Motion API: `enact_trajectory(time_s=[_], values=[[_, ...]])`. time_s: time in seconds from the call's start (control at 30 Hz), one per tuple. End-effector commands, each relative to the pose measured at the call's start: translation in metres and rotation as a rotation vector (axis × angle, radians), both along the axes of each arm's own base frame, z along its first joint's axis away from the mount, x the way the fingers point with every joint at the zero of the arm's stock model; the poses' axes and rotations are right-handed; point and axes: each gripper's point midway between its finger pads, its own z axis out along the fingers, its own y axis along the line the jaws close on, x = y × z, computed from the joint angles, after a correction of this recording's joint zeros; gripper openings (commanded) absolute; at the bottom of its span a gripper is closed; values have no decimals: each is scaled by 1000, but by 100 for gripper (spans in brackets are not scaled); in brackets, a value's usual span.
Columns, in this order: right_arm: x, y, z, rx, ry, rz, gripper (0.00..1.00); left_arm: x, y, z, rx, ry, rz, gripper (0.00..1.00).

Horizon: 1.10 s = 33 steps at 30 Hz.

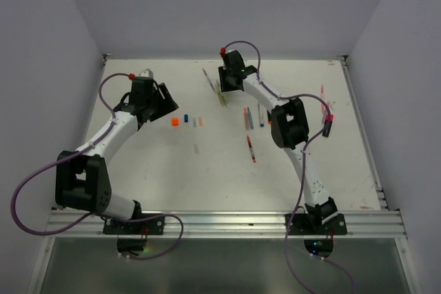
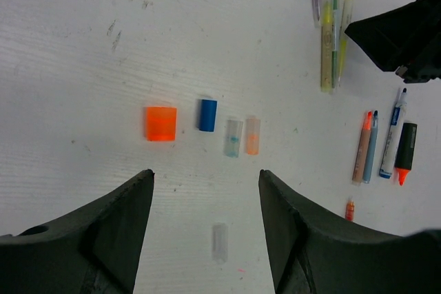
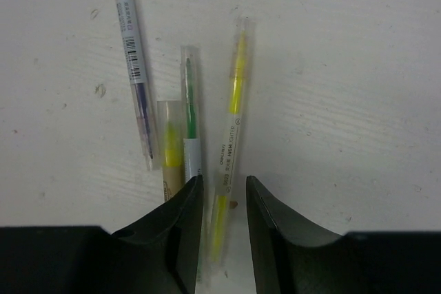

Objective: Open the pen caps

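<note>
My right gripper [image 3: 224,180] stands open astride a slim yellow highlighter [image 3: 231,142] that lies on the table, with a narrow gap on each side. Its clear cap points away from me. Beside it lie a green pen [image 3: 189,111], a yellowish pen [image 3: 169,149] and a blue pen [image 3: 131,53]. My left gripper [image 2: 207,175] hangs open above the table with nothing between its fingers. Loose caps lie ahead of it: orange [image 2: 160,123], blue [image 2: 207,115], clear with blue [image 2: 233,137], clear orange [image 2: 252,135]. A clear cap [image 2: 220,242] lies below its jaws.
Uncapped pens lie to the right: an orange one [image 2: 363,146], a blue-and-white marker [image 2: 393,135], a black highlighter with an orange tip [image 2: 405,153]. A red pen [image 1: 251,149] lies mid-table. Pink pens [image 1: 322,94] rest near the right edge. Walls enclose the table on three sides.
</note>
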Motion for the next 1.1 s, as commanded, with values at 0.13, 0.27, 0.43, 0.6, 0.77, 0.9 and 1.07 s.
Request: enact_trajectory(time_s=[0.13, 0.27, 0.43, 0.6, 0.77, 0.9, 1.07], values=[[10, 2, 0, -23, -42, -25, 34, 3, -2, 21, -35, -71, -3, 65], [8, -1, -12, -45, -22, -28, 32, 3, -3, 21, -41, -73, -4, 65], [5, -5, -18, -64, -3, -26, 18, 1, -3, 23, -39, -77, -11, 65], [4, -5, -14, -58, -2, -27, 4, 0, -5, 22, -50, -70, -22, 65], [15, -16, 10, 8, -16, -74, 0, 2, -13, 34, -83, -81, -49, 65], [26, -28, 43, 86, -49, -99, 0, 2, -23, 48, -131, -99, -90, 63], [31, -36, 102, 171, -132, -83, 0, -5, -46, 68, -232, -122, -183, 58]])
